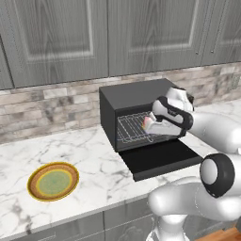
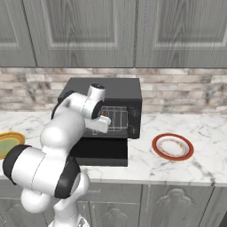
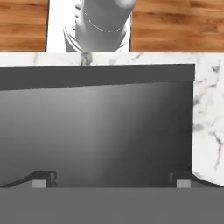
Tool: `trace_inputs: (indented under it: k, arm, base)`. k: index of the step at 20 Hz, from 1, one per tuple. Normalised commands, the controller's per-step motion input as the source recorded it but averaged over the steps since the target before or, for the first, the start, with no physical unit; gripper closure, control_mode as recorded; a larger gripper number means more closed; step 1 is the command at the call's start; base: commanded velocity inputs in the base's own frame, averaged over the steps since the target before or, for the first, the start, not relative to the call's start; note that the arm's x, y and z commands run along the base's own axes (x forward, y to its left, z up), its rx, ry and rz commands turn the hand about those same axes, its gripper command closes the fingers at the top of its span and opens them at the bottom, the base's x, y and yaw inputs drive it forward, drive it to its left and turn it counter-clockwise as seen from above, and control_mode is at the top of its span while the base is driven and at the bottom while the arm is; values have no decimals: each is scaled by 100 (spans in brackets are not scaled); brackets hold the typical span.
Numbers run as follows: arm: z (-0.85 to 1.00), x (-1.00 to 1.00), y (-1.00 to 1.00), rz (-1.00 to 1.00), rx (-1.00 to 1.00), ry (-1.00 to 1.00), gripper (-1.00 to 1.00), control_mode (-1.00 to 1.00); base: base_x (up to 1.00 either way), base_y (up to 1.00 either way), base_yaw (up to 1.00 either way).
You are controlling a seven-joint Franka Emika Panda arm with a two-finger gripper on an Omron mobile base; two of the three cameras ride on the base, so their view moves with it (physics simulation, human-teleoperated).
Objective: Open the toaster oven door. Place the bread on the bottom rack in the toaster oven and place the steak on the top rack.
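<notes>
We see the toaster oven (image 1: pixel 136 96) standing on the marble worktop (image 1: pixel 89 155) against the brick wall, its toaster oven door (image 1: pixel 162 160) folded down flat in front of it. The white arm reaches to the oven's mouth, and the pincer (image 3: pixel 111 181) looks straight down on the dark inner face of the lowered door; its two fingertips (image 3: pixel 43 178) stand far apart at either side of the hand view, wide and holding nothing.

Inside the cavity we make out light-grey wire grids (image 1: pixel 132 128), though we cannot tell the top rack from the bottom rack with any certainty. A pink-red patch, seemingly the steak (image 1: pixel 147 123), shows just beside the robot's hand at the oven opening, on or above the wire; in the right base view the same patch (image 2: pixel 104 119) sits at the hand's tip before the grid. We cannot pick out the bread.

To the left of the oven, well apart from it, a yellow-rimmed green plate (image 1: pixel 52 181) lies on the worktop. To the right, a red-rimmed white plate (image 2: pixel 172 146) rests near the oven's side.
</notes>
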Motion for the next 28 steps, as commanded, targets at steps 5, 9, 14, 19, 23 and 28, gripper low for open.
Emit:
trace_inputs:
  k: [5,9,14,19,23,28]
  arm:
    - [-20,7,11,9,-4,-36,-100,-100]
    - [-23,1,4,9,-1,-30,-100,-100]
    - [-10,44,4,7,0,-22,-100,-100]
    - [16,81,0,0,0,-2,-100,-100]
    - [25,68,0,0,0,0,-100,-100]
    - [43,-23,0,0,0,0,-100,-100]
  base:
    - [0,0,0]
    - [0,0,0]
    - [0,0,0]
    - [0,0,0]
    - [0,0,0]
    - [0,0,0]
